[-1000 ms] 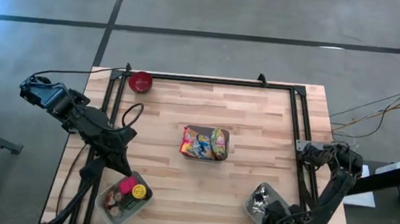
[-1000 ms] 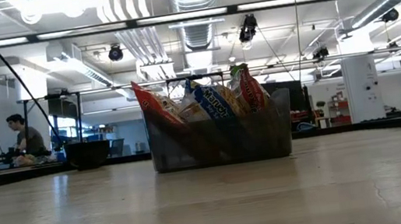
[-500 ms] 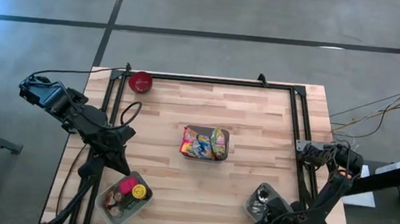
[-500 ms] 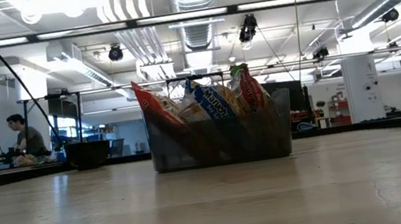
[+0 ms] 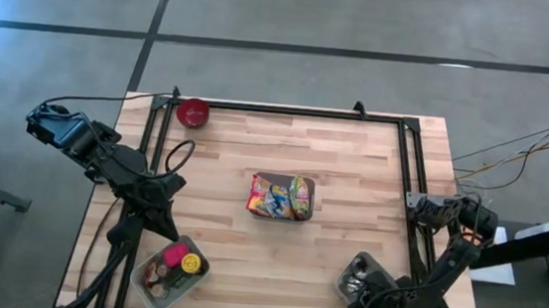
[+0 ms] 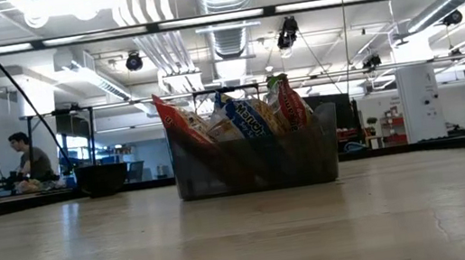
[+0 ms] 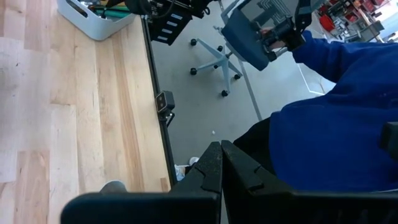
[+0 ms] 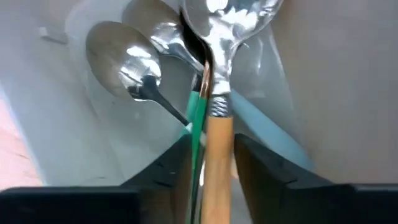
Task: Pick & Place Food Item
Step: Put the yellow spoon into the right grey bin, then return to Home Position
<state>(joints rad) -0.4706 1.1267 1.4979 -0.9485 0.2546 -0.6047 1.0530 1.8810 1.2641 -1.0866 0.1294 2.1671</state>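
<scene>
Snack packets (image 5: pixel 281 196) stand packed in a dark bin (image 5: pixel 311 203) mid-surface in the high view, well apart from both arms. Red bowl (image 5: pixel 193 112) sits at the far left corner of the wooden surface (image 5: pixel 354 161). One tray (image 5: pixel 139 277) with red and yellow lidded things is at the near left edge. A second tray (image 5: pixel 344 268) with shiny cutlery is at the near right edge. Right claw (image 5: pixel 367 294) is low over that second tray. Left arm (image 5: pixel 105 154) is folded along the left edge.

Low view: bin (image 6: pixel 256 168) upright in the middle, packets (image 6: pixel 244 117) poking above its rim. Dark bowl (image 6: pixel 101 178) to one side behind it. A person (image 6: pixel 32 163) sits far off in the room. No arm shows here.

Left wrist view: left claw (image 7: pixel 221 150) is pressed fully together and holds nothing. It points past the surface's edge (image 7: pixel 124 137) to the floor. An office chair (image 7: pixel 214 53) and a person's blue sleeve (image 7: pixel 336 143) lie beyond.

Right wrist view: right claw (image 8: pixel 214 158) is down inside the pale tray (image 8: pixel 74 137), set at a wooden-handled spoon (image 8: pixel 217 115) whose handle runs straight out from it. A green stick (image 8: pixel 198 115) lies along the handle. A plain metal spoon (image 8: pixel 127 56) lies beside, apart. Cannot tell whether the claw clamps the handle or sits loose about it.
</scene>
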